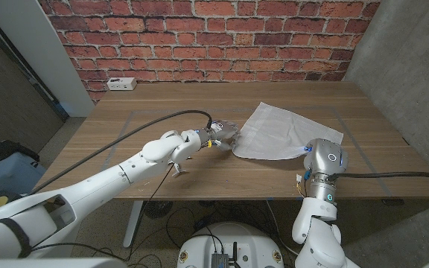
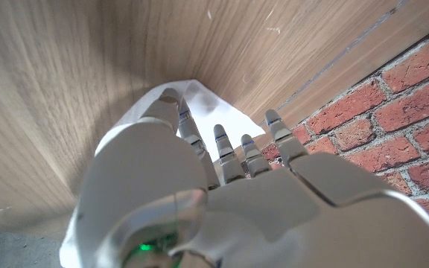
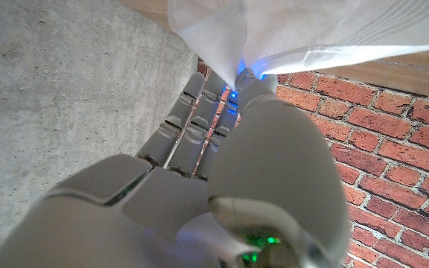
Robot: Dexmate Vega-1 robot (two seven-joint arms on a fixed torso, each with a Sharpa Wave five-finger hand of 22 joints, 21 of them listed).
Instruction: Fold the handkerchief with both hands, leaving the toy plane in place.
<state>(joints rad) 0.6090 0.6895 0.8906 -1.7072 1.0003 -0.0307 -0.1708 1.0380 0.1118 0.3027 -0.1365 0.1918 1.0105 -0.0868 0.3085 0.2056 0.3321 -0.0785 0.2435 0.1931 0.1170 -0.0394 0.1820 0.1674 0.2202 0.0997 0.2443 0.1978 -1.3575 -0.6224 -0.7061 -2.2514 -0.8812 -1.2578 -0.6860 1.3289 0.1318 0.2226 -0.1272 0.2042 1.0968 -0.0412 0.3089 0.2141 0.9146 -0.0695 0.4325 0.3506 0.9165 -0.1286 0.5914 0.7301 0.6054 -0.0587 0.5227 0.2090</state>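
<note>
Red brick wall (image 1: 199, 37) rose behind the brown wooden table (image 1: 162, 112), and at the left hand (image 1: 216, 138) the fingers (image 2: 226, 149) were still partly open at one near corner of the thin white fabric handkerchief (image 1: 278, 130), not yet pinching it. Across from them, the right hand (image 1: 313, 152) had its fingers (image 3: 199, 112) closed on the other near corner, with cloth draping from their tips in the right wrist view. Beyond both sets of fingers the handkerchief lay spread on the table, its far corner pointing toward the wall. It looked light, limp and easily creased, so it would likely sag or slip from a loose hold; corners seemed the best place to take it. A toy plane could not be made out. Farther off, a white power strip (image 1: 121, 84) sat well apart near the wall.
</note>
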